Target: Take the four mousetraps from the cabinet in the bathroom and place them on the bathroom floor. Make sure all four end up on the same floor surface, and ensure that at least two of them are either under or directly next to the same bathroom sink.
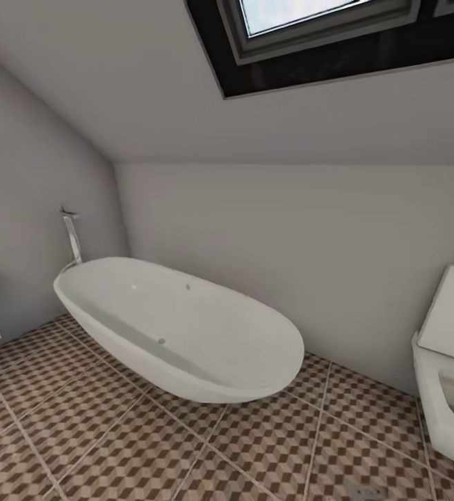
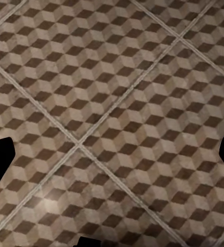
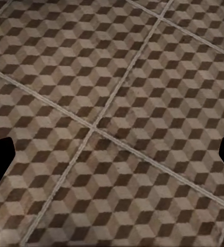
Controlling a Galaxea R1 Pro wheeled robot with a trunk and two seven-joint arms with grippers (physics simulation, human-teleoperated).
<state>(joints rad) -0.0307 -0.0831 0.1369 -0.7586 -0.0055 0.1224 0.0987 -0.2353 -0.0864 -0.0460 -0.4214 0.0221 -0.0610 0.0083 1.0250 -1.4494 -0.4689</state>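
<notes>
Nearest, the left gripper [image 2: 112, 159] was seen from its wrist camera with its two dark fingertips [image 2: 0, 162] spread wide at opposite edges, released and holding nothing. Between and beyond them lay the bathroom floor [image 2: 117, 92], cube-patterned brown and beige tiles crossed by pale grout lines. The right gripper [image 3: 112, 159] was likewise spread apart and unloaded, with the same tiling between its fingers. Farther off, in the head view, a white oval bathtub [image 1: 178, 327] was shown standing on the floor against a grey wall, with a chrome tap [image 1: 71, 236] behind it, a white toilet [image 1: 449, 362] at one side, and a skylight [image 1: 310, 21] above.
</notes>
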